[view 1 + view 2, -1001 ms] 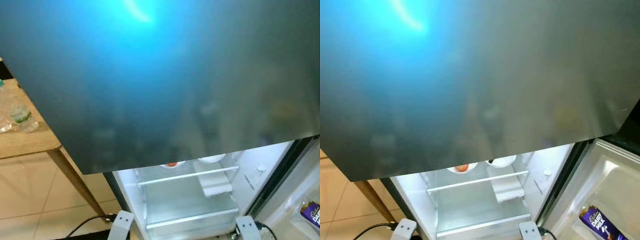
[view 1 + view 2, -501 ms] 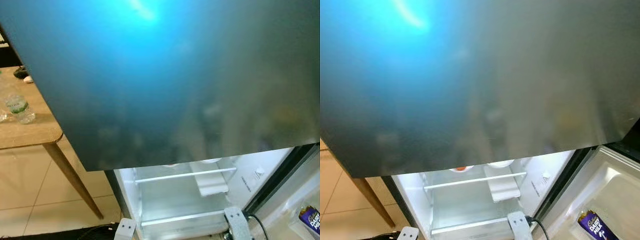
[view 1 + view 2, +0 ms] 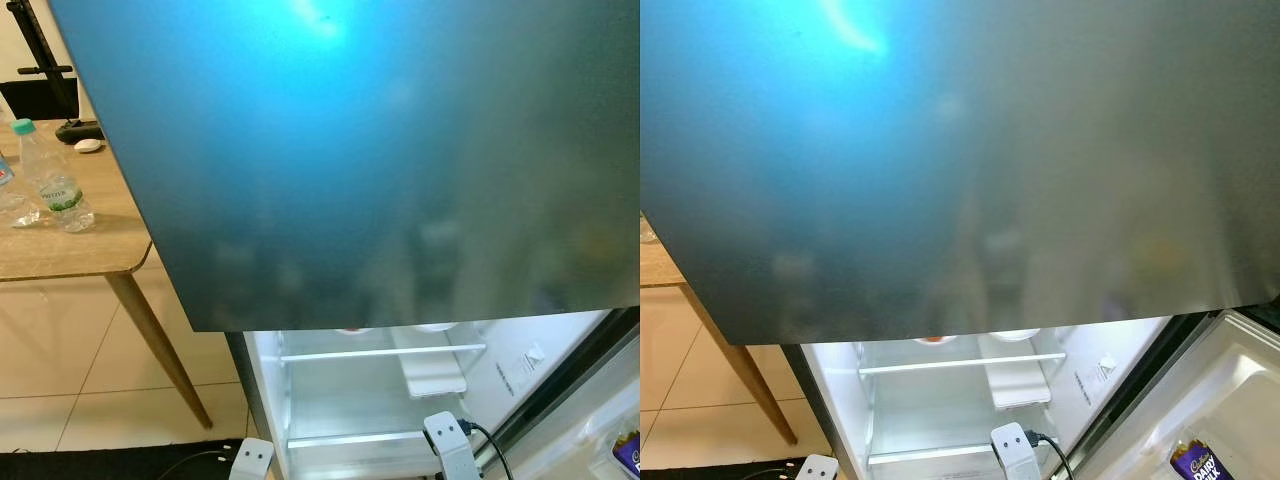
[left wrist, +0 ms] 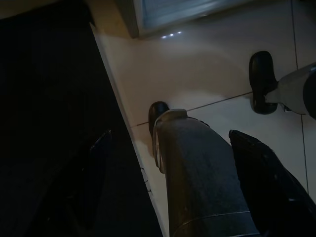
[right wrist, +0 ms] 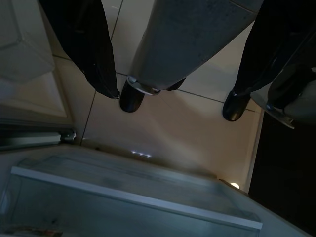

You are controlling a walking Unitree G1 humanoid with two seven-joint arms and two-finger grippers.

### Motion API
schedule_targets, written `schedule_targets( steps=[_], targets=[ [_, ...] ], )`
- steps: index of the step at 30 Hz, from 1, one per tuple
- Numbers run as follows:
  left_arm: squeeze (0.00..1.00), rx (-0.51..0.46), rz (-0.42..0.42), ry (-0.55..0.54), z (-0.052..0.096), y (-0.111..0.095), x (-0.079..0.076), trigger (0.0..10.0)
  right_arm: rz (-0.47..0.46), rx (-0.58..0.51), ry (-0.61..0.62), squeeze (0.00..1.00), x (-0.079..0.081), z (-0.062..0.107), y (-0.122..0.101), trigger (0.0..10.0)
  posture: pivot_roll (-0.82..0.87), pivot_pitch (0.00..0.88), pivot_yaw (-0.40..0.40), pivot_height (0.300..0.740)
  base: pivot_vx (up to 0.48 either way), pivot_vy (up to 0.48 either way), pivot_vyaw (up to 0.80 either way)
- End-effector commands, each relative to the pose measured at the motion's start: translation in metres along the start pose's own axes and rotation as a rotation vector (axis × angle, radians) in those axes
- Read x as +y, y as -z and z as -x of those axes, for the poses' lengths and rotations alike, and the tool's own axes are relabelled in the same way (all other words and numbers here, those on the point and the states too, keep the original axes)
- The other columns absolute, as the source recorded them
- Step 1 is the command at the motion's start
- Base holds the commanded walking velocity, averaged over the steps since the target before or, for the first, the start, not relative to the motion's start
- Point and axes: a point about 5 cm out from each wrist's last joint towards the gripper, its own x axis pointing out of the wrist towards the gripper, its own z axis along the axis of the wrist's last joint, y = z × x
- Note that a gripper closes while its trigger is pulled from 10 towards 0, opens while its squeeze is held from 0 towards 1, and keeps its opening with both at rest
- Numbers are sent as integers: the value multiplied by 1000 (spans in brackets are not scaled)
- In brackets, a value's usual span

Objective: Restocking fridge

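Straight ahead of us stands the fridge [image 3: 400, 150], its smooth, dark upper door carrying a blue glare; below it the lower compartment is open, lit white, with clear glass shelves [image 3: 380, 353]. The open lower door [image 3: 1230, 390] on our right holds a purple chocolate bar [image 3: 1198, 465]. To our left a light wooden table [image 3: 60, 250] carries a clear plastic bottle [image 3: 55, 180] with a green cap. Our left gripper [image 4: 173, 187] and right gripper [image 5: 173, 74] hang over pale floor tiles, fingers spread. Against a second ago, the whole scene has slid rightward, showing more table.
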Motion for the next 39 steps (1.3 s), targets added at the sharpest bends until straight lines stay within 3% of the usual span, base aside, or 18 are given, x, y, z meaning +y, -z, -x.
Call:
schedule_targets(
  steps=[1, 39],
  targets=[
    [0, 19, -5, 4, 0, 4, 1, 10000, -15, 14, -5, 0, 2, 0, 3, 10000, 10, 0, -32, 740, 0, 0, 0],
    [0, 30, -41, 52, -1, 0, -6, 10000, -49, 15, 3, 0, -1, 0, 2, 10000, -15, 0, -13, 740, 0, 0, 0]
  ],
)
